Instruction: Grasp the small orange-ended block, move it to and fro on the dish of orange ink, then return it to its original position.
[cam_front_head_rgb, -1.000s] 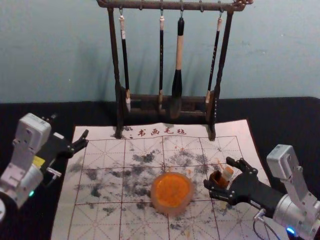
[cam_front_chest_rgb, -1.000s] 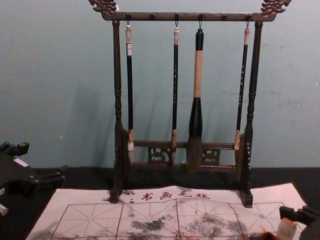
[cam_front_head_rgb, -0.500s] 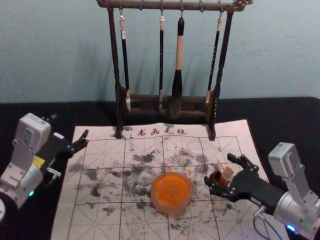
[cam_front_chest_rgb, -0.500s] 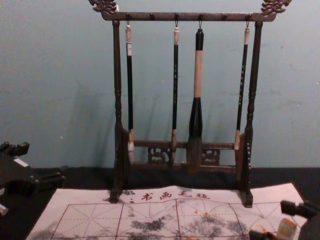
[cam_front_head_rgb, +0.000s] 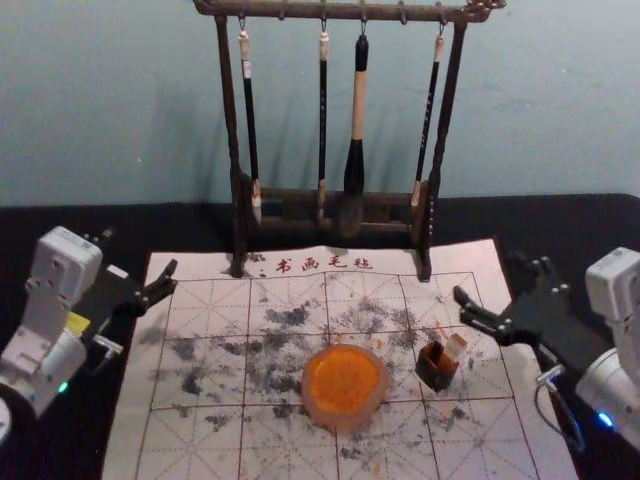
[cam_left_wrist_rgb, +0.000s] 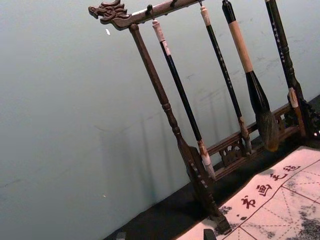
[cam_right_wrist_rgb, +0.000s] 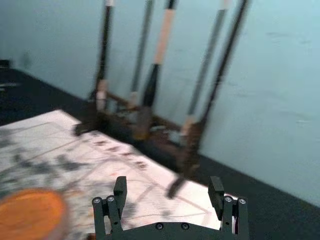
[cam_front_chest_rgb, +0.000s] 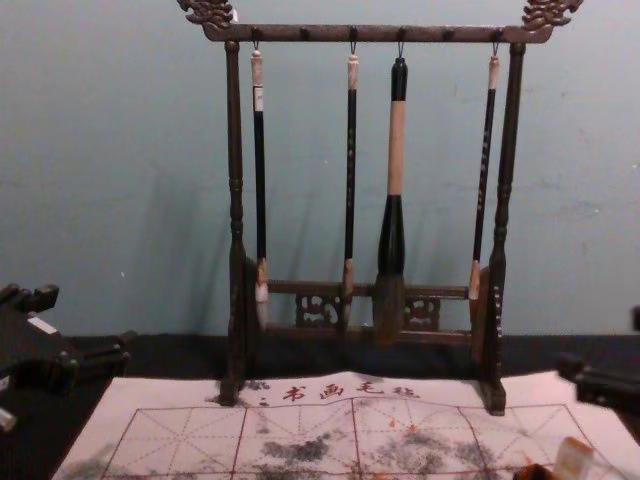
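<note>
Your right hand (cam_front_head_rgb: 486, 275) was over the right side of the printed mat (cam_front_head_rgb: 210, 450), its fingers spread apart with nothing between them. It was apart from the small block (cam_front_head_rgb: 455, 347), which you had resting tilted at the little dark box (cam_front_head_rgb: 436, 369) on the mat; whether it sat inside the box or leaned against it, you could not tell. The dish of orange ink (cam_front_head_rgb: 343, 381) lay near the box, toward your left, with the block well clear of it.

So the block was at rest and out of your grasp, and that fitted either end of the job. If you were at the start, everything was left: the grasp, the to-and-fro on the ink and the return. If you were at the finish, all three were done and you had only to bring the arm clear. Orange showed on the box and in specks on the mat, but that did not prove you had made a pass on this run. Nor could you confirm that the block's spot was its original one. What you could count on was that no inking was under way.

Your left hand (cam_front_head_rgb: 140, 255) was parked at the mat's left edge, fingers apart and empty, near the brush rack (cam_front_head_rgb: 232, 120).
</note>
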